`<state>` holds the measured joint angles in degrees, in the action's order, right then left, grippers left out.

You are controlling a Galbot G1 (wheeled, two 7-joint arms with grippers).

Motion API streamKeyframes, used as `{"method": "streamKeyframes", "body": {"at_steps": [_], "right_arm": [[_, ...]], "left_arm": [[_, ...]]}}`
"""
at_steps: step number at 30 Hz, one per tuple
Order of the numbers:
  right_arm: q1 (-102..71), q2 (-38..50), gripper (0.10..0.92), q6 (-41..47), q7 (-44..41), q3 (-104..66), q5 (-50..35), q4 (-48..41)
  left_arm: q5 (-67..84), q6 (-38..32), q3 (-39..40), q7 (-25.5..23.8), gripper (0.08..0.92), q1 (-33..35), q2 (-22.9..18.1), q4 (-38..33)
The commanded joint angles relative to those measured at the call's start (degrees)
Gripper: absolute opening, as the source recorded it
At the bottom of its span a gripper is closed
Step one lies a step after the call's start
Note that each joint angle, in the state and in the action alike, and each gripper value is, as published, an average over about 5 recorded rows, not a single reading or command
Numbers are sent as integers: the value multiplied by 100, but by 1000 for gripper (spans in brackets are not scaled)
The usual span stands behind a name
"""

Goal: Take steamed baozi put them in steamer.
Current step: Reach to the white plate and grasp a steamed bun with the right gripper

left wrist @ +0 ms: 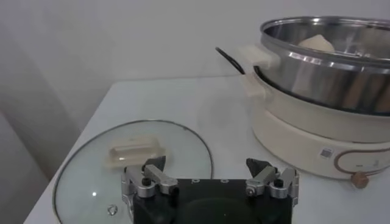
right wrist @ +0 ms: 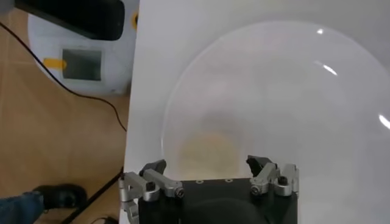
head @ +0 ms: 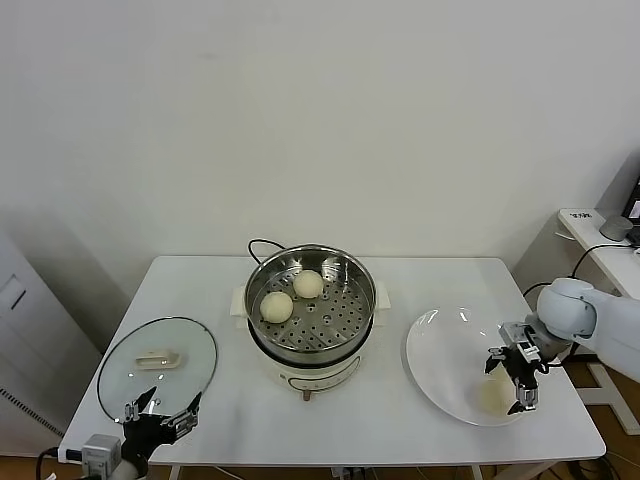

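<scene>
Currently the right gripper hangs spread wide over a baozi on the white plate; left gripper spread, parked near the glass lid on the white table.

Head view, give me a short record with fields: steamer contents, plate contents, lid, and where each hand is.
steamer: centre of table, lid off
buns in steamer: two, left bun and back bun, on the perforated tray
plate: right of steamer, one bun near its front edge
lid: glass, flat on the table left of steamer
left hand: open, at the lid's front edge, holding nothing
right hand: open, over the plate beside its bun
</scene>
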<state>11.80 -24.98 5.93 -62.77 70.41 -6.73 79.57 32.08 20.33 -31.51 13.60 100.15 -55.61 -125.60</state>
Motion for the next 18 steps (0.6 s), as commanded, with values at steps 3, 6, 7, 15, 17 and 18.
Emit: {"method": "streamKeyframes", "body": {"at_steps": [3,6,7,15,17,18], "right_arm": [[-793,-132,809,-32,106,-708,262,-326],[-891,-175,760,-10,164,-798,251,-364],[-917,-189,735,-5,162,-821,240,-378],[-986,-206,590,28,34,-929,108,-381],[-903,-173,551,38,-6,-896,71,-315],[-808,-150,536,42,-27,-830,35,-263]], "left_arm": [[-13,-20,0,-7,823,25,-1,12],[-18,-23,-1,-7,823,23,0,15],[-18,-22,-2,-7,823,23,0,12],[-23,-20,-22,-6,823,51,5,-25],[-25,-20,-25,-5,823,58,3,-31],[-26,-20,-25,-5,823,61,1,-34]]}}
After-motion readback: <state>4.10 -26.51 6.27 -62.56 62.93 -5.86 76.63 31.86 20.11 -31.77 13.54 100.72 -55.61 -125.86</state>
